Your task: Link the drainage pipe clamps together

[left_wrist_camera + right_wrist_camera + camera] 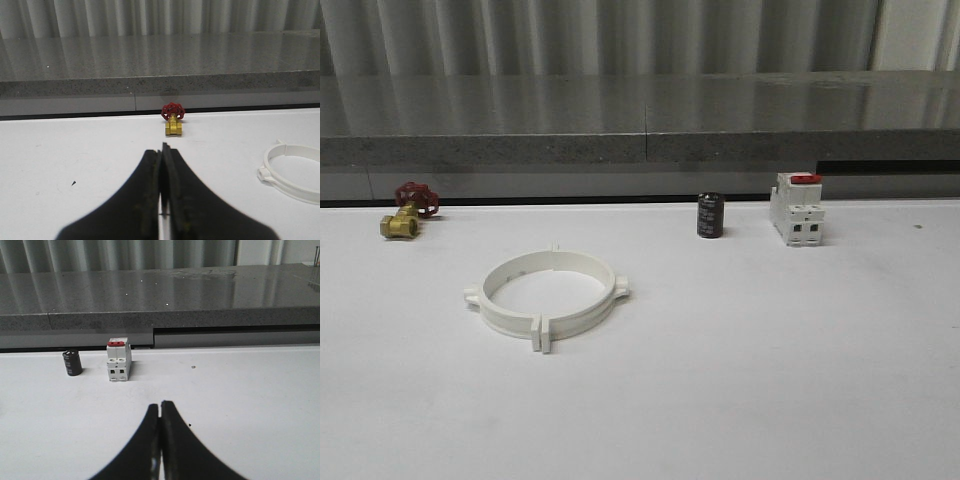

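Note:
The drainage pipe clamps (548,292) lie on the white table left of centre, their two white half-bands meeting as one low ring with small tabs at the joints. Part of that ring (295,172) shows at the edge of the left wrist view. My left gripper (161,149) is shut with nothing between its black fingers, hovering over bare table short of the brass valve. My right gripper (160,405) is shut and empty too, over bare table in front of the breaker.
A brass valve with a red handle (406,211) sits at the back left. A black cylinder (710,215) and a white breaker with a red switch (796,209) stand at the back right. A grey stone ledge (640,130) runs behind the table.

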